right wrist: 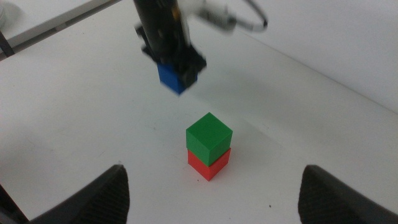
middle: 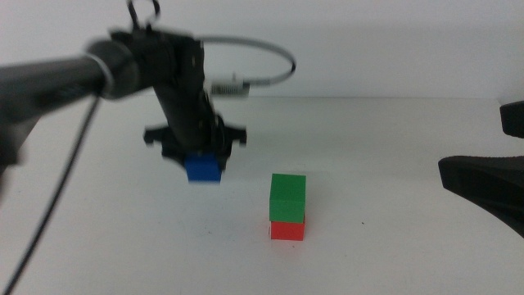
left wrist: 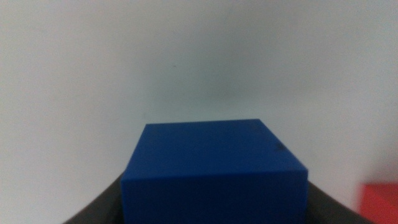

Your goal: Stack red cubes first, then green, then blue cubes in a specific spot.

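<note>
The green cube [middle: 287, 197] sits on the red cube [middle: 286, 230] on the white table, right of centre; both also show in the right wrist view, green [right wrist: 209, 136] over red [right wrist: 209, 164]. My left gripper [middle: 201, 162] is shut on the blue cube [middle: 203, 169] and holds it in the air, left of the stack and higher than the green cube's top. The blue cube shows in the lower middle of the left wrist view [left wrist: 214, 171], and a red corner [left wrist: 376, 202] shows beside it. My right gripper [right wrist: 211, 211] waits open at the right, back from the stack. The marked spot is hidden under the stack.
A grey cable [middle: 254, 57] loops behind the left arm. The right arm's dark body [middle: 483, 184] lies at the right edge. The white table's far edge [middle: 368, 97] runs behind the stack.
</note>
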Tool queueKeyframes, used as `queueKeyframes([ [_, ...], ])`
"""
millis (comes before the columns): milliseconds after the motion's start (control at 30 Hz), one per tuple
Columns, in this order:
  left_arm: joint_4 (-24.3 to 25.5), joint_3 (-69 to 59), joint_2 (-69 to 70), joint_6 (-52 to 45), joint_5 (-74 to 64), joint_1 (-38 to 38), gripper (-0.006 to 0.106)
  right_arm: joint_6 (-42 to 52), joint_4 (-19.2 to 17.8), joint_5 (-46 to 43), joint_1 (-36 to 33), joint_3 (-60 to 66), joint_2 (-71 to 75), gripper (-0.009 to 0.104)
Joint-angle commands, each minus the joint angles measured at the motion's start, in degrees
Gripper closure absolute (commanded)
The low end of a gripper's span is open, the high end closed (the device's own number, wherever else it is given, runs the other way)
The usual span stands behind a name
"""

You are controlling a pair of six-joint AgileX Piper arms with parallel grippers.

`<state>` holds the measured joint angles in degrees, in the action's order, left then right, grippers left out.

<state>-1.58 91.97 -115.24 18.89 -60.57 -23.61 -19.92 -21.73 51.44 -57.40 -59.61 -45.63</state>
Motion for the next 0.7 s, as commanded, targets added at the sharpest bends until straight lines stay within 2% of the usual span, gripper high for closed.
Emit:
queueKeyframes([
  [0, 2.3, 0.7, 6.8, 5.0, -2.1, -3.4, 0.102, 0.3, -0.3, -0.5, 0.0, 0.1, 0.3, 0.002],
  [100, 2.6, 1.5, 11.8, 9.2, -2.0, -9.2, 0.102, 0.3, -0.3, -0.5, 0.0, 0.1, 0.3, 0.002],
  [300, 2.7, 6.3, 10.6, 15.0, -4.7, -17.9, 0.102, 0.3, -0.3, -0.5, 0.0, 0.1, 0.3, 0.002],
  [667, 2.5, 6.4, 5.7, 15.6, -4.3, -18.6, 0.102, 0.3, -0.3, -0.5, 0.0, 0.1, 0.3, 0.002],
])
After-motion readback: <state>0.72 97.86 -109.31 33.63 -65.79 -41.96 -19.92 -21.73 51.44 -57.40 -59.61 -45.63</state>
